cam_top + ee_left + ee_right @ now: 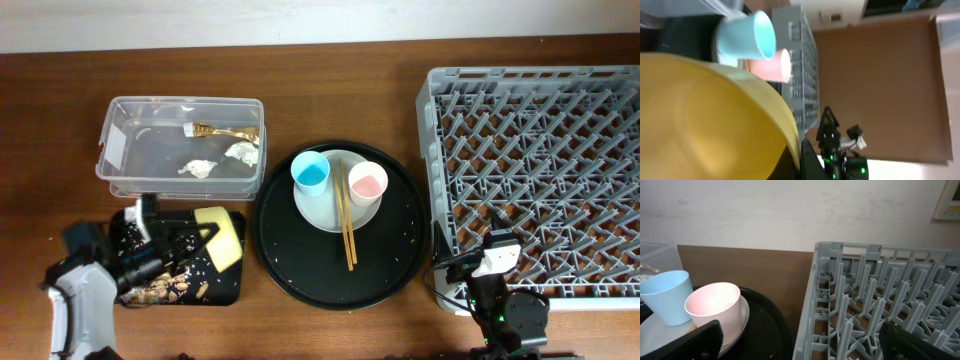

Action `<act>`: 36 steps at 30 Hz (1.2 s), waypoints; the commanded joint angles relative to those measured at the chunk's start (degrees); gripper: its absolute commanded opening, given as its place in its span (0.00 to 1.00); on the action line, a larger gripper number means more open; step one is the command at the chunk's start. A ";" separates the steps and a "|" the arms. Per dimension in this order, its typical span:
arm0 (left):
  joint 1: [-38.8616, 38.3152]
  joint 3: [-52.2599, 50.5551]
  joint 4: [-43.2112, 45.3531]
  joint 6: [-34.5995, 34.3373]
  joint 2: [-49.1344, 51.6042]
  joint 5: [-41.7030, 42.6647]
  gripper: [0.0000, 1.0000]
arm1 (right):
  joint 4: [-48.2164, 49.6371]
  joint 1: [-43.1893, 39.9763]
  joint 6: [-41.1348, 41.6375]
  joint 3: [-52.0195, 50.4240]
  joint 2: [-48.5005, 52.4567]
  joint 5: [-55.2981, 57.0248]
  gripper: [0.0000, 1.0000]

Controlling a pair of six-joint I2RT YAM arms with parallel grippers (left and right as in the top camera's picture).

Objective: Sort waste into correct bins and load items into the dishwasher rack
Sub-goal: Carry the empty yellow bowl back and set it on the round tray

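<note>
Your left gripper (188, 244) is pinched on the rim of the yellow bowl (222, 237), which it holds tipped on edge over the black rectangular tray (232, 292). Beige food scraps (168, 289) and white crumbs lie on that tray below the bowl. In the left wrist view the bowl fills the near side, and the fingertips show at the bottom edge, by its rim.

Your right gripper (800, 339) is spread wide with nothing between its fingers (690, 341). It hovers at the near left corner of the dishwasher rack (535, 150), just beside the rack wall and the edge of the round black tray (395, 270).

The clear tub (112, 140) stands just behind the black rectangular tray. It holds the gold foil wrapper (226, 131) near its back wall and two white tissue wads (197, 167) toward the front.

The round black tray lies between the bins and the rack, so it stands across your left arm's path to the rack. On it rests the pale plate (325, 212), carrying the light blue cup (311, 173) on the left and the pink cup (367, 182) on the right, both upright and well apart. The wooden chopsticks (346, 235) lie between the cups, running from the plate onto the tray toward you. A few crumbs dot the tray's right side. The rack's pegs show nothing loaded.
</note>
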 commanded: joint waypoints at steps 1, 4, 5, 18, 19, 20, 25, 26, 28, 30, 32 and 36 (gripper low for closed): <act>-5.62 5.42 0.15 -4.81 -0.87 -1.99 0.01 | -0.22 0.22 0.24 -0.31 -0.33 -0.50 0.98; -10.73 10.05 0.15 -9.49 -1.09 -8.04 0.01 | -0.22 0.22 0.24 -0.31 -0.33 -0.50 0.98; -13.14 11.78 0.17 -11.43 -1.38 -11.08 0.01 | -0.22 0.22 0.24 -0.31 -0.33 -0.50 0.98; -49.72 16.65 3.98 -33.68 -2.14 -56.65 0.01 | -0.22 0.22 0.24 -0.31 -0.33 -0.50 0.98; -53.16 16.65 4.57 -34.88 -2.14 -59.54 0.01 | -0.22 0.22 0.24 -0.31 -0.33 -0.50 0.98; -55.69 16.65 5.16 -35.52 -2.14 -61.57 0.01 | -0.22 0.22 0.24 -0.31 -0.33 -0.50 0.98; -66.45 16.65 6.64 -43.04 -2.03 -75.14 0.01 | -0.22 0.22 0.24 -0.31 -0.33 -0.50 0.98; -67.80 16.65 6.88 -43.65 -1.97 -77.40 0.01 | -0.22 0.22 0.24 -0.31 -0.33 -0.50 0.98; -69.40 16.59 7.65 -44.30 -1.86 -79.19 0.01 | -0.22 0.22 0.24 -0.31 -0.33 -0.50 0.98; -70.97 16.50 9.77 -44.76 -1.29 -79.19 0.01 | -0.22 0.22 0.24 -0.31 -0.33 -0.50 0.98; -71.54 16.31 11.02 -46.56 -0.46 -79.41 0.01 | -0.22 0.22 0.24 -0.31 -0.33 -0.50 0.98; -71.80 16.11 12.02 -47.23 2.80 -79.52 0.01 | -0.22 0.22 0.24 -0.31 -0.33 -0.50 0.98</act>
